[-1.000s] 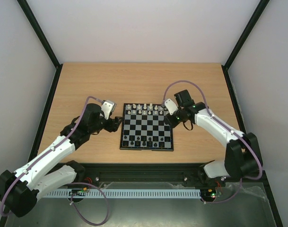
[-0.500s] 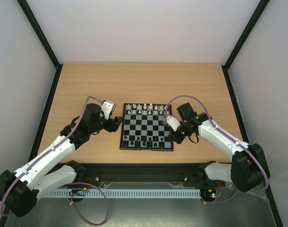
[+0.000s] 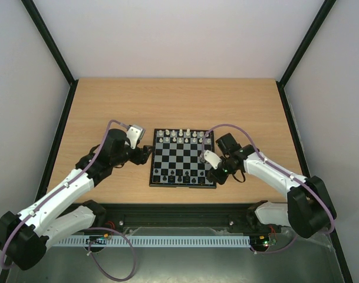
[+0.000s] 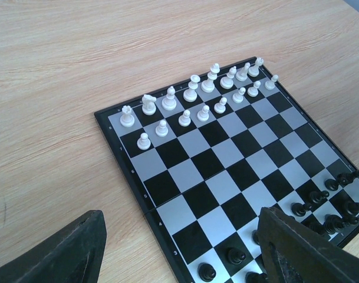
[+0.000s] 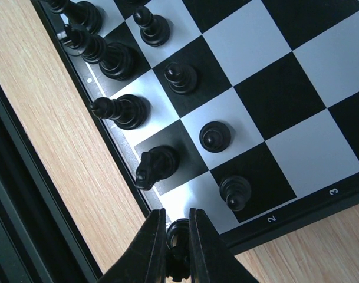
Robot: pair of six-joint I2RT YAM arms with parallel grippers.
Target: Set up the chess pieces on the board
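The board (image 3: 182, 158) lies between the arms, with white chess pieces (image 3: 182, 137) on its two far rows and black chess pieces (image 3: 182, 175) on the near rows. My right gripper (image 3: 215, 175) is at the board's near right corner. In the right wrist view the right gripper (image 5: 177, 219) is shut on a small black piece (image 5: 178, 234), held over the light corner square beside a black knight (image 5: 155, 165). My left gripper (image 3: 147, 150) hangs open at the board's left edge; in the left wrist view the left gripper (image 4: 182, 213) has nothing between its fingers.
The wooden table (image 3: 108, 106) runs round the board, with black frame posts at its sides. A black rail (image 3: 179, 209) lies along the near edge, close behind the right gripper. Black pawns (image 5: 214, 137) stand one row in from the held piece.
My right arm has swung from the board's far right corner down to its near right corner, its gripper staying shut. The left arm has not moved.
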